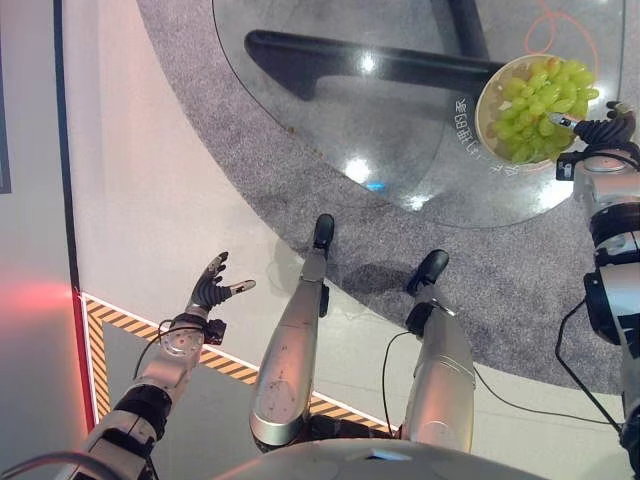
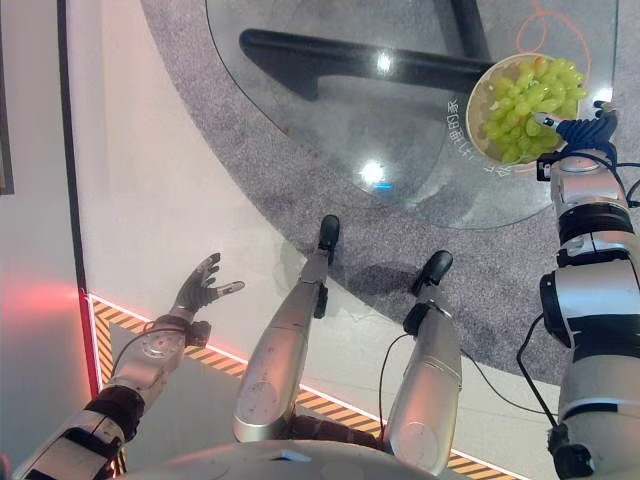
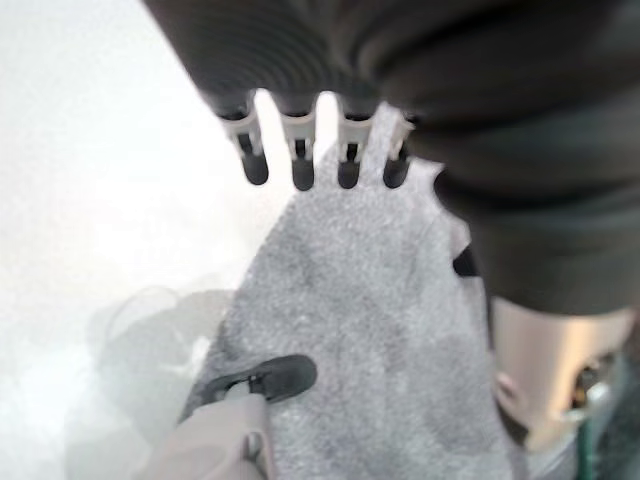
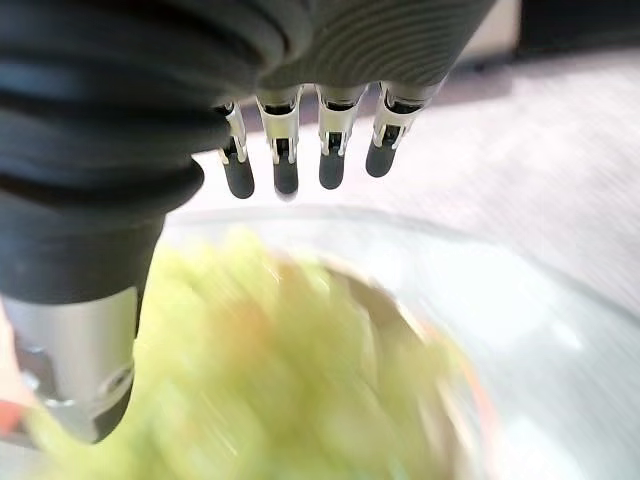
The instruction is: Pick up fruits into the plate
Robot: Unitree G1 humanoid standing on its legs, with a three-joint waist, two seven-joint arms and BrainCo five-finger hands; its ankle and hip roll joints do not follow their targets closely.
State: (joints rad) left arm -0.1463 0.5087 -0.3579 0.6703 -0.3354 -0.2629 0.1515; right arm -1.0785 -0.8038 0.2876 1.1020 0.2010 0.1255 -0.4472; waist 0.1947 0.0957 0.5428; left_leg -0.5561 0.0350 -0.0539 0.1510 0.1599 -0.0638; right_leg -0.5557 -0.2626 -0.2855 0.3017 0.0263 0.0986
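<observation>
A bunch of green grapes [image 1: 538,102] lies in a cream plate [image 1: 482,108] at the far right of the glass table [image 1: 380,110]. My right hand [image 1: 603,130] hovers over the plate's near right rim, open, with only the thumb reaching over the grapes [image 4: 270,380] and nothing held. The plate's rim [image 4: 520,290] curves just beyond them. Far from the table, my left hand [image 1: 210,290] hangs open and empty over the pale floor at the lower left, and its fingers [image 3: 300,165] point at the grey carpet.
The round glass table stands on a dark base [image 1: 350,55] seen through the top. Grey carpet [image 1: 480,290] spreads under it. A yellow-black striped tape [image 1: 130,325] crosses the floor at the lower left. An orange loop [image 1: 570,25] lies beyond the plate.
</observation>
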